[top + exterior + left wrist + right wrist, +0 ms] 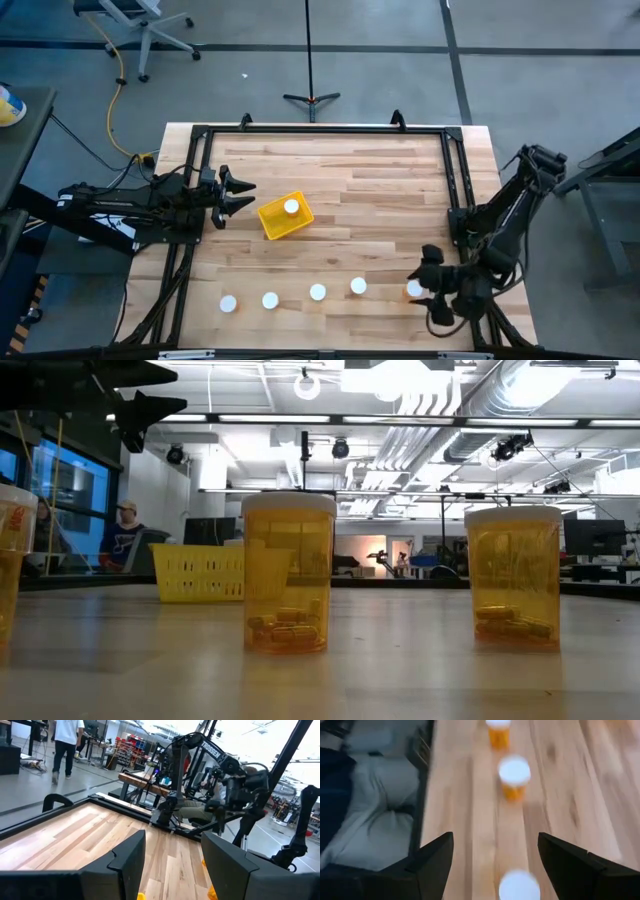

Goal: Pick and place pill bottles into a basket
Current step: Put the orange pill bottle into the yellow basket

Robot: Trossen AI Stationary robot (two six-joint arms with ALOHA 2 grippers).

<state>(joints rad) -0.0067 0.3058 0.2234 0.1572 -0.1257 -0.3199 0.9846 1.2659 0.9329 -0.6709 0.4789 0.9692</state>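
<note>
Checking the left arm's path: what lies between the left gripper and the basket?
Only bare wood. In the high view the open left gripper sits just left of the yellow basket, nothing between them; one pill bottle stands inside it.

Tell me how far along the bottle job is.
One white-capped pill bottle already sits in the small yellow plastic basket. In hand: nothing; the right tool is open at the rightmost bottle, and the left tool hangs open beside the basket. Five bottles remain in a row on the wooden table.
</note>
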